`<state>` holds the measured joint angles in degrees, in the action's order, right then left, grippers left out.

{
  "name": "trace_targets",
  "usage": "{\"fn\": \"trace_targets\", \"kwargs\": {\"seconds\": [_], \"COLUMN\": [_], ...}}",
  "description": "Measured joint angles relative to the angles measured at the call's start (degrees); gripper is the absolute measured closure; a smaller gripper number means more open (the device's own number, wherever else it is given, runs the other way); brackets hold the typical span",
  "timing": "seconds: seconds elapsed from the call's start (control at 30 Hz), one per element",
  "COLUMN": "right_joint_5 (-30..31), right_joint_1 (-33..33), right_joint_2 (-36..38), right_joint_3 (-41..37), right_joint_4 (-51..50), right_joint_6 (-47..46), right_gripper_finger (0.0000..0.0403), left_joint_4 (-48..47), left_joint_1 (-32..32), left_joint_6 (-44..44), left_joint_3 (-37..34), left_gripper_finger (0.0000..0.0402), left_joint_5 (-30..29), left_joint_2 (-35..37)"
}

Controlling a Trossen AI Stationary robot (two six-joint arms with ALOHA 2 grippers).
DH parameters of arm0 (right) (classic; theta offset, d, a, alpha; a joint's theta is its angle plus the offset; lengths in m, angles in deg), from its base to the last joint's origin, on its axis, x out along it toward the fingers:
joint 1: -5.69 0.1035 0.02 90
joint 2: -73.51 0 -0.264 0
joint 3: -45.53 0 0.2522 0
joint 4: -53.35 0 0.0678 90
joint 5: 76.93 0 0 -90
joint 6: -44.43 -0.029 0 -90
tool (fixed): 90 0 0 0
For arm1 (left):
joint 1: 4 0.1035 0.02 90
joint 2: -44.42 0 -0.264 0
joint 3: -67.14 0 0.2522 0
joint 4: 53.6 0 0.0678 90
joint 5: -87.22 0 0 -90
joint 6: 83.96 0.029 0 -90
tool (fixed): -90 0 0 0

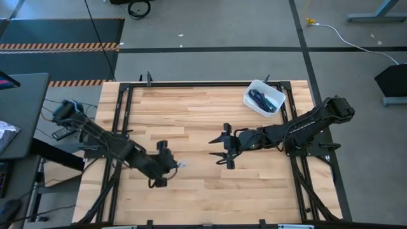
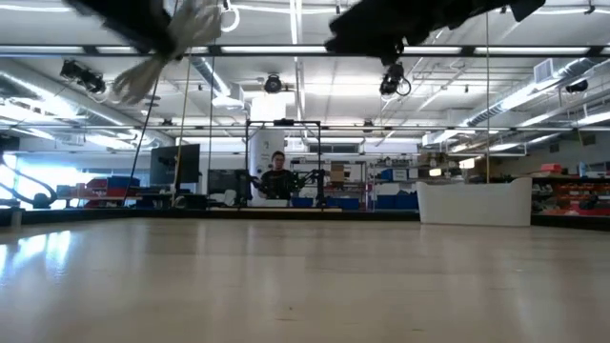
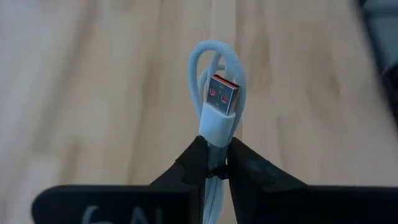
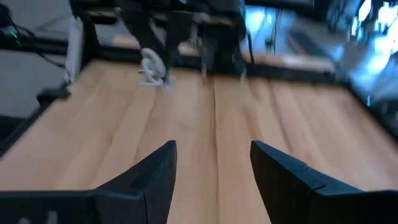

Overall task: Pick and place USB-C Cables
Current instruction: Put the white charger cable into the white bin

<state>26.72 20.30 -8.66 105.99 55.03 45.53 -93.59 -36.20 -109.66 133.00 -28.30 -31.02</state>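
Observation:
My left gripper (image 1: 172, 165) hovers over the table's near-left middle, shut on a silver-white USB cable bundle (image 3: 217, 93). The bundle also shows in the right wrist view (image 4: 150, 68) and high in the low view (image 2: 167, 48). My right gripper (image 1: 221, 151) is open over the table's centre, facing the left one and touching nothing. The white tray (image 1: 264, 98) sits at the far right, with several dark and coloured cable bundles (image 1: 262, 100) lying in it. My left gripper pinches the silver-white bundle between its two fingertips (image 3: 194, 158), just behind the white plug housing (image 3: 217, 124). The plug's metal end (image 3: 221, 93) and a loop of cord stick out past the fingertips. The bundle is lifted clear of the table.
Bare wood lies between the two grippers and along the near edge (image 1: 210, 203). A black frame (image 1: 121, 121) borders the tabletop. The tray shows as a white box (image 2: 474, 202) in the low view. A person (image 2: 277, 176) stands far off in the room.

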Motion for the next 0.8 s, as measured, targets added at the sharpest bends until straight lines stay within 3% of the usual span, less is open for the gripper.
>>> {"fn": "trace_targets", "kwargs": {"seconds": [0.17, 0.47, 0.63, 0.8], "right_joint_5": [-1.8, -4.8, -4.8, -4.7], "right_joint_1": [0.0, 0.0, -0.2, -0.2], "right_joint_2": [0.0, -0.3, -1.8, -4.6], "right_joint_3": [0.0, 0.0, 0.0, 0.4], "right_joint_4": [9.6, 19.4, 21.8, 26.6], "right_joint_6": [5.8, 9.5, 9.6, 11.3], "right_gripper_finger": [0.0195, 0.0195, 0.0197, 0.0197], "left_joint_4": [8.8, 13.2, 21.6, 23.0], "left_joint_1": [4.0, 10.1, 12.3, 14.2], "left_joint_6": [11.2, 17.8, 22.0, 22.3], "left_joint_3": [0.0, 0.0, 0.0, 0.0], "left_gripper_finger": [0.0353, 0.0354, 0.0353, 0.0353], "left_joint_5": [-0.9, -0.4, 4.4, 7.8], "left_joint_2": [4.3, 4.6, 4.6, 4.2]}}
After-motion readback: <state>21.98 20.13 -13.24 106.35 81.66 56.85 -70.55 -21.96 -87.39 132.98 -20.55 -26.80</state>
